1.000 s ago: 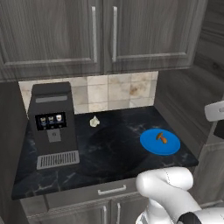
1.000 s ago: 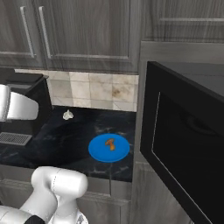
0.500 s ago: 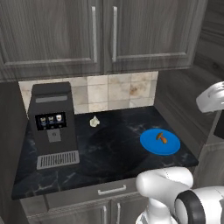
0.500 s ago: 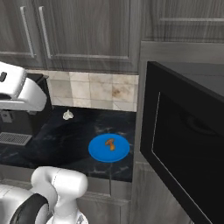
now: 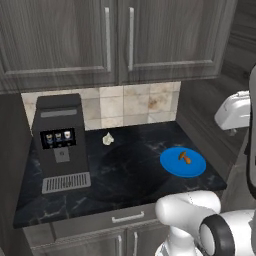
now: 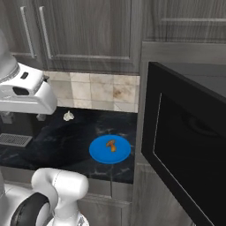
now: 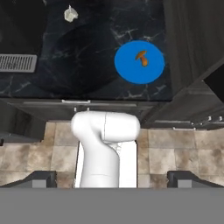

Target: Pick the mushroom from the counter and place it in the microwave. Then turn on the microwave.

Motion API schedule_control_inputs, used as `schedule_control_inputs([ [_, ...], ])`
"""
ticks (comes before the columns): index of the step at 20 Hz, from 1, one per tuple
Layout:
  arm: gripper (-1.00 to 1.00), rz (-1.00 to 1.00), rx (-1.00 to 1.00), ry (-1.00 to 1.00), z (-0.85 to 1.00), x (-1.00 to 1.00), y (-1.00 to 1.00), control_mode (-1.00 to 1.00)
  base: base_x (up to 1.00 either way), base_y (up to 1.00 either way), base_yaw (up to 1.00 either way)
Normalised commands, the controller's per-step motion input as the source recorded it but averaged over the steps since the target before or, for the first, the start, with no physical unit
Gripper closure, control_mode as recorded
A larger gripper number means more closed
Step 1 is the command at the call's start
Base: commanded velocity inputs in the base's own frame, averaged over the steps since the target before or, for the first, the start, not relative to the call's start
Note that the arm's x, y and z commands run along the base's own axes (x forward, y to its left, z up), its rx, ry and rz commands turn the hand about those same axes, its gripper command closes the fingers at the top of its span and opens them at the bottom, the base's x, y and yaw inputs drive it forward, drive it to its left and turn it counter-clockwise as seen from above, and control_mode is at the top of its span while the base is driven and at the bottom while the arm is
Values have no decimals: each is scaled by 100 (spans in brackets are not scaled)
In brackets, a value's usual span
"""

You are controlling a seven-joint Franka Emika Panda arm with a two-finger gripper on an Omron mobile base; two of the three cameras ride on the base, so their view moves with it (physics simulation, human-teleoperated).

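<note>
The gripper point(image 7: 112, 175), jaws spread wide and empty, looks straight down from high above the floor, while the mushroom point(image 7: 141, 57) lies on a blue plate point(image 7: 127, 70) (on the counter point(image 7: 96, 39)), well ahead and slightly right.

A kitchen: stone counter point(image 5: 125, 175), cabinets point(image 5: 115, 40), microwave point(image 6: 185, 145).

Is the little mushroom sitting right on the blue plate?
Touching. In the hand view, looking down, the mushroom lies inside the blue plate with no gap; the right base view shows it resting there too.
</note>
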Motion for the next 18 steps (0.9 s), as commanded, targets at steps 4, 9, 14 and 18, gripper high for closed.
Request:
schedule_control_inputs([
  [4,-100,0,0,6,-43,20,-5,-100,0,0,0],
  [9,-100,0,0,0,-27,14,-22,-100,0,0,0],
  [14,-100,0,0,0,-29,33,-18,-100,0,0,0],
  [18,-100,0,0,0,-35,35,-11,-100,0,0,0],
])
